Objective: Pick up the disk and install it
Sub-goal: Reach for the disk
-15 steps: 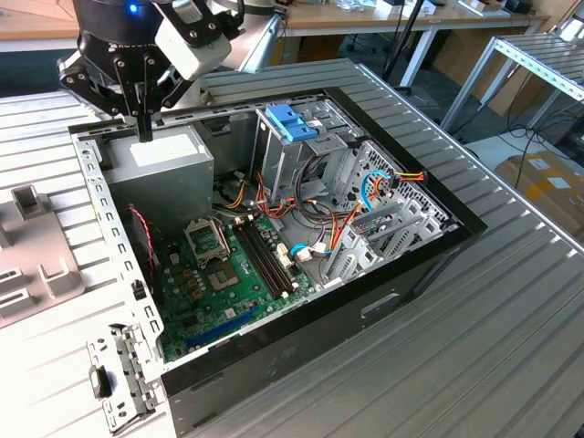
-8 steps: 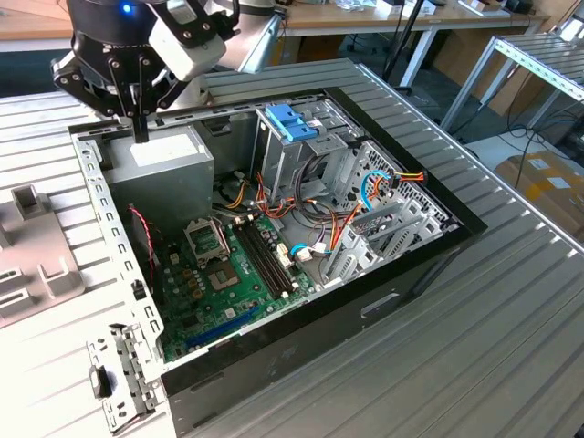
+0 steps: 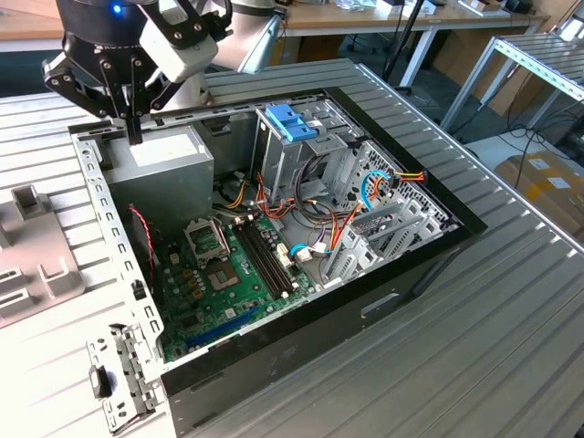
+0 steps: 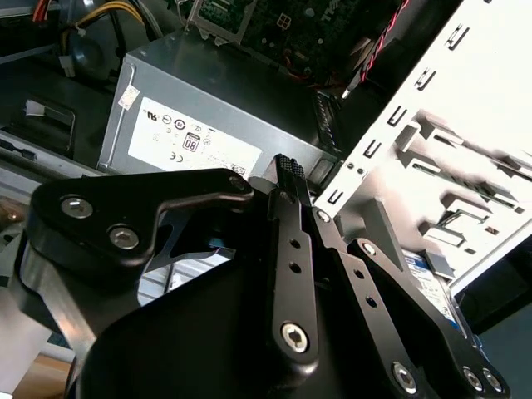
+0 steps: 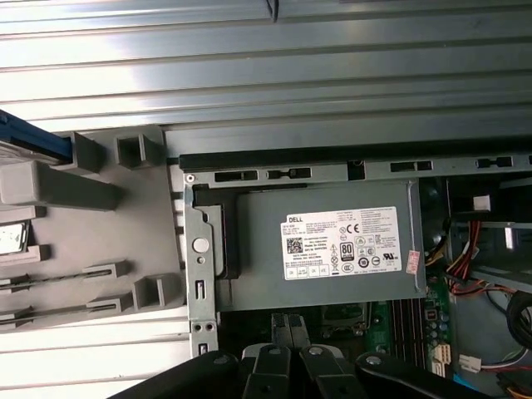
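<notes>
The gripper [image 3: 135,126] is hanging just above the power supply [image 3: 169,155] at the rear corner of the open computer case [image 3: 301,319]. Its fingers are pressing together with nothing between them. The case is lying open side up on the slatted metal table [image 3: 511,347]. The disk [image 5: 32,135] is sitting well apart from the gripper, in the grey holder [image 5: 83,195] just beside the case's rear panel, toward the exterior view's left, and its blue edge is showing in the first wrist view.
</notes>
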Tool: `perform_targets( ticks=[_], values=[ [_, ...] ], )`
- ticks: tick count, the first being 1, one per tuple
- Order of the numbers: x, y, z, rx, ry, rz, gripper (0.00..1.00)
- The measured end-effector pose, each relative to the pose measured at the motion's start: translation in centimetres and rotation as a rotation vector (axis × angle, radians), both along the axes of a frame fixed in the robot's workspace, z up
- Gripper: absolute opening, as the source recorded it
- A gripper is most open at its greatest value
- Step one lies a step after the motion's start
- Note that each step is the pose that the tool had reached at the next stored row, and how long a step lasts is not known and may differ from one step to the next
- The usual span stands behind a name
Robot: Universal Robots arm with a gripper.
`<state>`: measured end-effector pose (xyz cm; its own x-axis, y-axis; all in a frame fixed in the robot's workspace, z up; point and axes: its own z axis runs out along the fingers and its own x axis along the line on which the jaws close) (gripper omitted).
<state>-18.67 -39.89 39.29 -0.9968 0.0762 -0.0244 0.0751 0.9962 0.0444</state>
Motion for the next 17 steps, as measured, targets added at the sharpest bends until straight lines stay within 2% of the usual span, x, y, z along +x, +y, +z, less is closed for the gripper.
perform_targets(
  ticks=[17],
  values=[
    [-0.91, 0.00, -0.02, 0.0000, 0.0000, 0.000, 0.11]
  ],
)
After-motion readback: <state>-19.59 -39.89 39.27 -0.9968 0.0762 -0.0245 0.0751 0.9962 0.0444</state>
